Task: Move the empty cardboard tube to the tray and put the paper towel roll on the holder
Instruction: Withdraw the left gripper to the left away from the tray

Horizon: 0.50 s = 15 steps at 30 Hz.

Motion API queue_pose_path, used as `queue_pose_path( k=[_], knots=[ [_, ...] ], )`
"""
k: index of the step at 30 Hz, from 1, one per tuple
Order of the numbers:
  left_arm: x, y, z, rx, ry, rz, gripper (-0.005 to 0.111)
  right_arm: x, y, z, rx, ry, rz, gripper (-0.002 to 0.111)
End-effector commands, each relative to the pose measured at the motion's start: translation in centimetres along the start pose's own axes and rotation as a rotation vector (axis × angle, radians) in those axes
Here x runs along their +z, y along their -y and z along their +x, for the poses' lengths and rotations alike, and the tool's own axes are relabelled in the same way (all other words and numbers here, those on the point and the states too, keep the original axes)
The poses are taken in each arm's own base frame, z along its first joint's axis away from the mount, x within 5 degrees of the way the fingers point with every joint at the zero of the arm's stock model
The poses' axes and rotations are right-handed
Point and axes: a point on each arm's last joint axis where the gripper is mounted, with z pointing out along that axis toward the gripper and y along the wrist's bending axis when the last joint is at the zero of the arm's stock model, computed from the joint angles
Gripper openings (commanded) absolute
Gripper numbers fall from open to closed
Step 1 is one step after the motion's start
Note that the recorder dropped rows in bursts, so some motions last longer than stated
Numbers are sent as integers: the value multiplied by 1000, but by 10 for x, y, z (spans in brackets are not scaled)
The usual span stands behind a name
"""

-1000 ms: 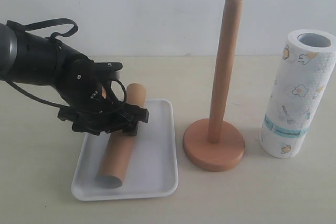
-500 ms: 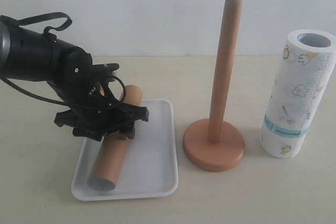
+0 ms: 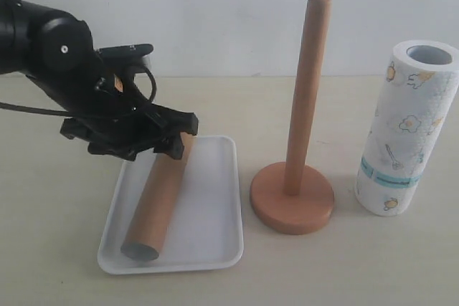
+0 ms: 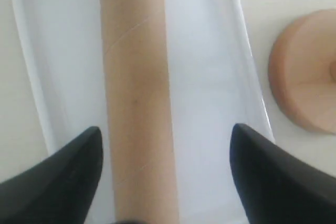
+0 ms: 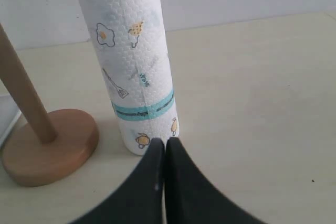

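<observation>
Left gripper (image 4: 167,139) is hanging over the cardboard tube (image 3: 159,198), jaws spread wide either side of it and gripping nothing. The tube lies flat and lengthwise in the white tray (image 3: 215,198). The tray sits just beside the wooden holder (image 3: 294,191), on my left-arm side of it. The paper towel roll (image 3: 405,127) stands upright on the holder's other side, near its base. Right gripper (image 5: 160,148) is squeezed tight with nothing in it, tips well above the table, short of the roll.
</observation>
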Motion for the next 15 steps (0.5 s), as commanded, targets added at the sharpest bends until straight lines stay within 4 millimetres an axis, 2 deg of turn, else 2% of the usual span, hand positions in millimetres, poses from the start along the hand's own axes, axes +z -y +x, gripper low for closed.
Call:
queue_pose_path(
  k=[1, 3, 7, 8, 9, 15],
  knots=[
    [-23, -4, 10, 101, -19, -3, 60, 0, 0, -1, -2, 15, 1, 0],
    [-31, -7, 19, 101, 7, 5, 49, 0, 0, -1, -2, 15, 1, 0],
    [-43, -19, 48, 99, 7, 9, 18, 0, 0, -1, -2, 15, 1, 0],
    [-49, -22, 57, 102, 44, 23, 8, 0, 0, -1, -2, 15, 1, 0],
    [-52, -24, 62, 96, 75, 37, 4, 0, 0, -1, -2, 15, 1, 0],
    [-74, -36, 92, 45, 357, 147, 4, 0, 0, -1, -2, 15, 1, 0]
  ],
)
